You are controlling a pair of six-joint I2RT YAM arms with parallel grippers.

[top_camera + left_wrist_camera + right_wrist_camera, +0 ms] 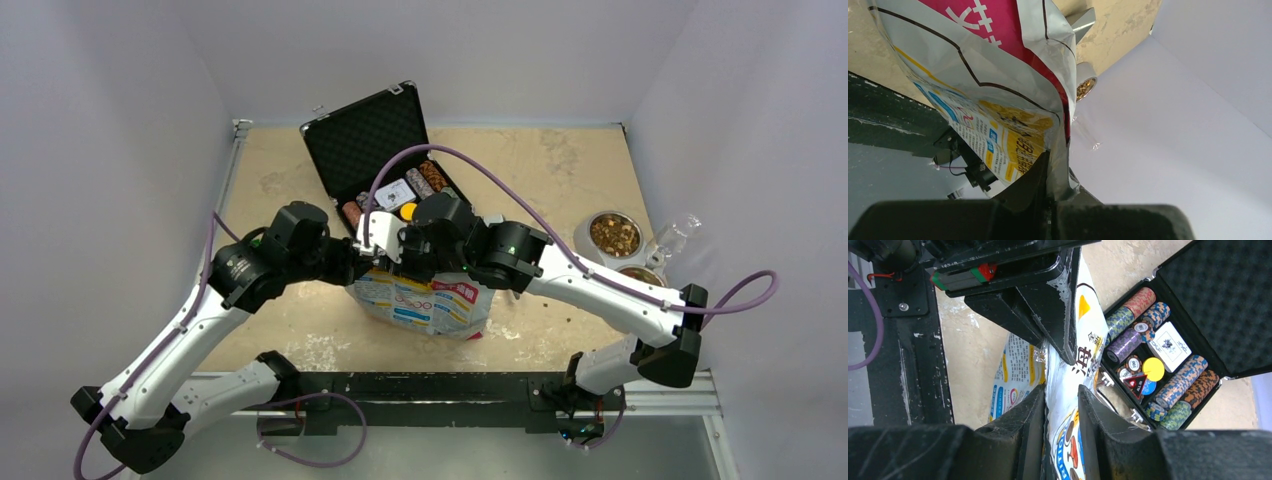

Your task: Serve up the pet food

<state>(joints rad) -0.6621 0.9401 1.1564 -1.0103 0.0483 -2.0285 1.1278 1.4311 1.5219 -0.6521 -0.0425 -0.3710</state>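
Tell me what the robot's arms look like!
The left arm and right arm both have white tube-shaped links with chunky black joints. A purple cable loops along each, and a tiny green light glows near the wrist. The fingers are flat, black and scuffed.

The work surface was a tan table top [560, 170], mottled with pale scuffs and whitish patches, densest toward its front edge. Plain white walls enclosed it on three sides — a left wall [100, 150], a back wall [500, 50] and a right wall [760, 120]. A thin metal strip [230, 170] ran along the table's left border and met the back wall at a small corner bracket [241, 126]. A black mounting rail [440, 385] spanned the near edge, with a grey panel [460, 455] below it in the top view. Lighting was even and diffuse — shadows were soft.
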